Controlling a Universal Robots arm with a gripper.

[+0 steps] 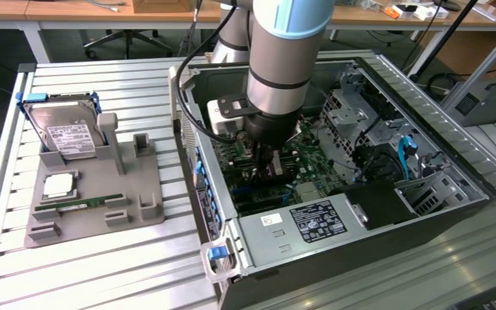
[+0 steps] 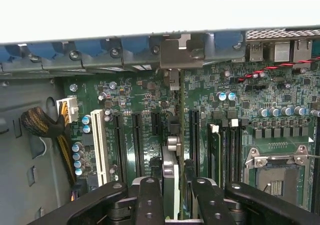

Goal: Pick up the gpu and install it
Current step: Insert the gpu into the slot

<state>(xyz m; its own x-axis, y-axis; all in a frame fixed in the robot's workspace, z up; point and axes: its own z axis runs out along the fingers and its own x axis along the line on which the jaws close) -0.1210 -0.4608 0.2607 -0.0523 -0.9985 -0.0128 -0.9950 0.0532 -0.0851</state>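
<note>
The gpu point(image 2: 170, 177) is seen edge-on in the wrist view as a thin card standing upright between my two black fingers point(image 2: 150, 202). Its grey metal bracket point(image 2: 176, 49) sits at the case's rear slot openings. My gripper point(image 2: 178, 205) is shut on the card, low over the black expansion slots point(image 2: 137, 142) of the green motherboard point(image 2: 240, 85). In the exterior view the gripper point(image 1: 270, 169) reaches down inside the open computer case point(image 1: 454, 174), just above the board. Whether the card's edge is seated in a slot is hidden.
On the exterior view's left a grey fixture point(image 1: 136, 194) holds a hard drive point(image 1: 69, 137), a processor point(image 1: 59, 186) and a green memory stick point(image 1: 80, 205). Inside the case are a power supply point(image 1: 317, 219), drive cages point(image 1: 351, 106), a white slot point(image 2: 98, 145), a processor socket point(image 2: 275, 177) and a cable bundle point(image 2: 42, 126).
</note>
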